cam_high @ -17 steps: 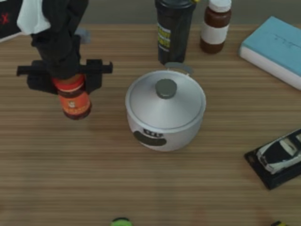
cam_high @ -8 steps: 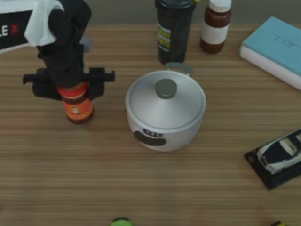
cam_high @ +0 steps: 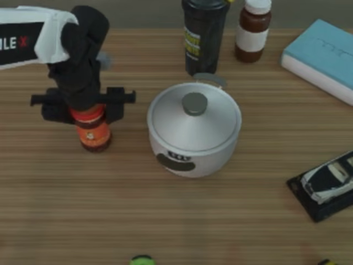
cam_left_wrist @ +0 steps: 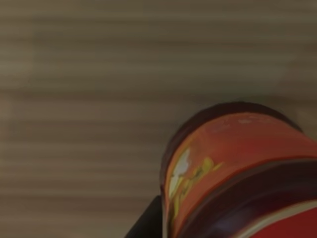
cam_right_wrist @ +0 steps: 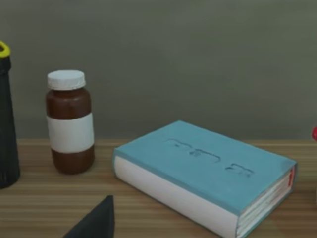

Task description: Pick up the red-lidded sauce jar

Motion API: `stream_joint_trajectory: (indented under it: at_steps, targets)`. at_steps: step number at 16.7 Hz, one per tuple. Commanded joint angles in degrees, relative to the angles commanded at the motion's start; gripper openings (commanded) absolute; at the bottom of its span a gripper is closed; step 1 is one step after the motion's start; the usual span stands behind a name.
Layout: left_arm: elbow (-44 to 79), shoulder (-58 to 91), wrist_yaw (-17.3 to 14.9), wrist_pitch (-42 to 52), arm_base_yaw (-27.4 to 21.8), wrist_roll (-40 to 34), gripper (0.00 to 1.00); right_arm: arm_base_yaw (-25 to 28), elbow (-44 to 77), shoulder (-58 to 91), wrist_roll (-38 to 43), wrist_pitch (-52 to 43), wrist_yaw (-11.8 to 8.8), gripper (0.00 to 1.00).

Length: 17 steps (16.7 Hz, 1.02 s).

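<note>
Sauce jar (cam_high: 94, 131) of dark reddish contents, left fingers (cam_high: 118, 102) clamping its lid, pot (cam_high: 193, 130) lidded.

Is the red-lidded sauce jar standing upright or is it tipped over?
Upright, or close to it. In the top view the red-lidded sauce jar has its lid uppermost under the left gripper, which is closed on it.

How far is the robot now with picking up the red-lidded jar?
Done: the left gripper is at the red-lidded sauce jar, on the lid end, left of the silver pot. In hand: the grasp looks closed on it. Left: a clear lift; I cannot tell whether the jar has left the table. The right arm is out of the top view.
</note>
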State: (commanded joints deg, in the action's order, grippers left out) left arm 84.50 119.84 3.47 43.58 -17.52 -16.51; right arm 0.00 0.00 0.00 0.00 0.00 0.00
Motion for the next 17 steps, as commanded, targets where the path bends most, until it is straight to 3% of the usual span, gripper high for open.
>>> stream_joint_trajectory:
  at_steps: [11, 17]
  targets:
    - [0.0, 0.0, 0.0, 0.0, 0.0, 0.0, 0.98, 0.0, 0.0, 0.0, 0.0, 0.0, 0.0, 1.0]
    - [0.0, 0.0, 0.0, 0.0, 0.0, 0.0, 1.0, 0.0, 0.0, 0.0, 0.0, 0.0, 0.0, 1.0]
